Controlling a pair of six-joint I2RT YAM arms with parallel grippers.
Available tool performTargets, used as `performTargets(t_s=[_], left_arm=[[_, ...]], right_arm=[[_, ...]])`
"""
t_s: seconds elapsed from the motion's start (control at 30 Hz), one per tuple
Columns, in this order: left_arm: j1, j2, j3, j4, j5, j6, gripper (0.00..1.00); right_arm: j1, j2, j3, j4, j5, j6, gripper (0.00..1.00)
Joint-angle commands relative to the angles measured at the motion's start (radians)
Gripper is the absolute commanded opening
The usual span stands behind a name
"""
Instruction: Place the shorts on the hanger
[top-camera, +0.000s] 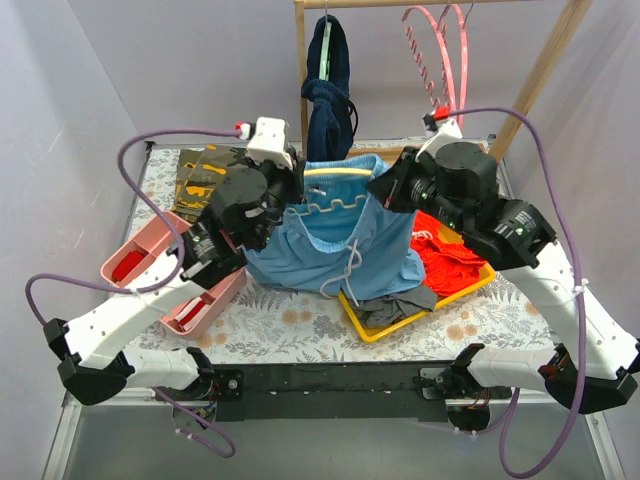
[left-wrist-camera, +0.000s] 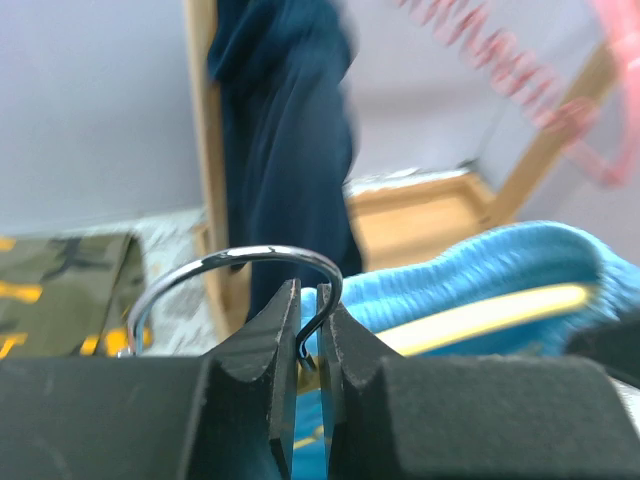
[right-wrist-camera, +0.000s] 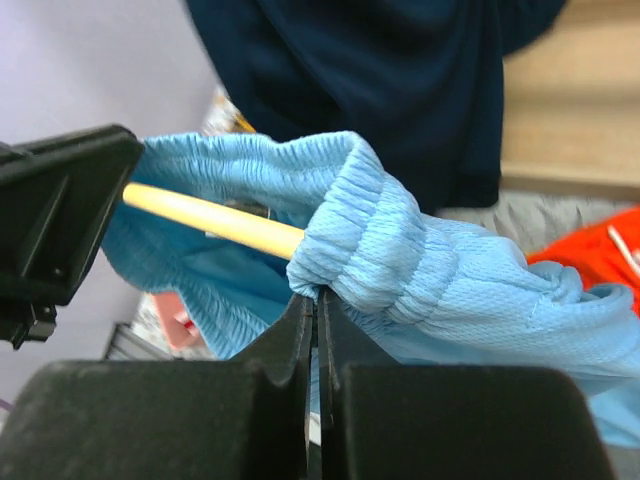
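Note:
The light blue shorts (top-camera: 335, 240) hang above the table between both arms, white drawstring dangling in front. The yellow hanger (top-camera: 336, 172) runs inside the waistband, and its notched row shows just below. My left gripper (top-camera: 292, 195) is at the shorts' left end. In the left wrist view it (left-wrist-camera: 308, 290) is shut on the hanger's metal hook (left-wrist-camera: 240, 257), with the yellow bar (left-wrist-camera: 500, 313) and blue waistband (left-wrist-camera: 480, 265) to its right. My right gripper (right-wrist-camera: 318, 298) is shut on a bunched fold of waistband (right-wrist-camera: 370, 235) next to the hanger bar (right-wrist-camera: 210, 218).
Behind, a dark navy garment (top-camera: 325, 90) hangs from a wooden rack beside pink hangers (top-camera: 440, 50). Orange-red shorts (top-camera: 450, 255) and a dark grey cloth (top-camera: 395, 305) lie in a yellow tray (top-camera: 385, 330). Pink bins (top-camera: 140, 255) and a camouflage garment (top-camera: 200, 175) sit at the left.

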Motion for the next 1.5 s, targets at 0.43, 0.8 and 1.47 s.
performTargets(t_s=[0.43,0.8,1.47], left_arm=[[-0.016,0.011,0.154,-0.018,0.383,-0.129,0.00],[-0.016,-0.036,0.463,-0.313,0.257,-0.094,0.00],[-0.018,0.027,0.260,-0.331,0.530,-0.066,0.00]], right_arm=[[0.235,0.190,0.353,0.115,0.120,-0.013,0.01],[0.236,0.019,0.292,0.075,0.366,-0.093,0.01],[0.238,0.040,0.342,-0.029,0.199,-0.313,0.33]])
